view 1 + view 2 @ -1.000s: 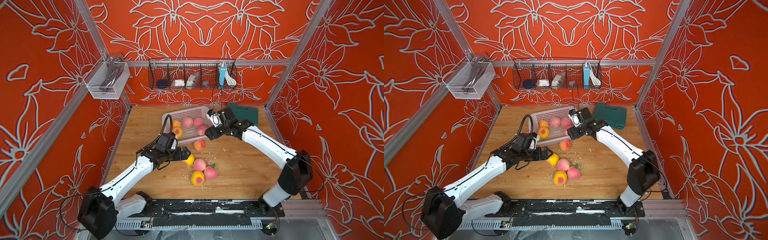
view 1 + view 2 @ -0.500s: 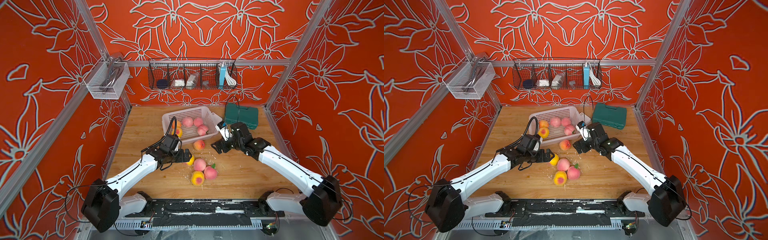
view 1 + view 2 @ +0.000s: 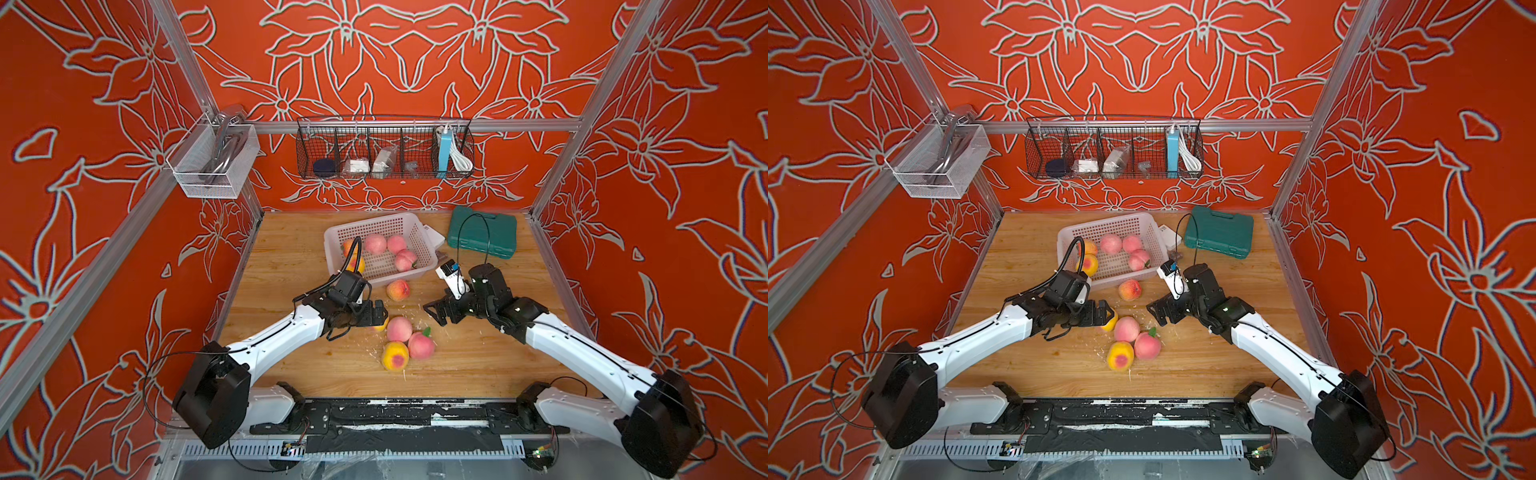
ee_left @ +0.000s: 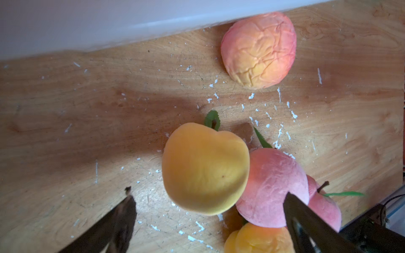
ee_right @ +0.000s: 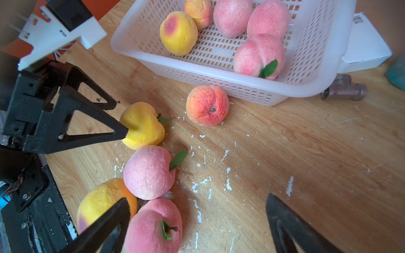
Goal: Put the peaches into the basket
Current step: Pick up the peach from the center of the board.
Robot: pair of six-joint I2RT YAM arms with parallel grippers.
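The white basket stands at the back of the table with several peaches inside. On the wood in front of it lie an orange-red wrinkled peach, a yellow peach, two pink peaches and a yellow-red peach. My left gripper is open, with its fingers still above the yellow peach. My right gripper is open and empty, just right of the cluster.
A green case and a white box lie right of the basket, with a brass fitting by its corner. A black wire rack and a silver mesh box hang on the walls. White flakes litter the wood.
My right arm has drawn back from the basket to the middle of the table and its jaws have opened wider. My left gripper has come down towards the yellow peach.
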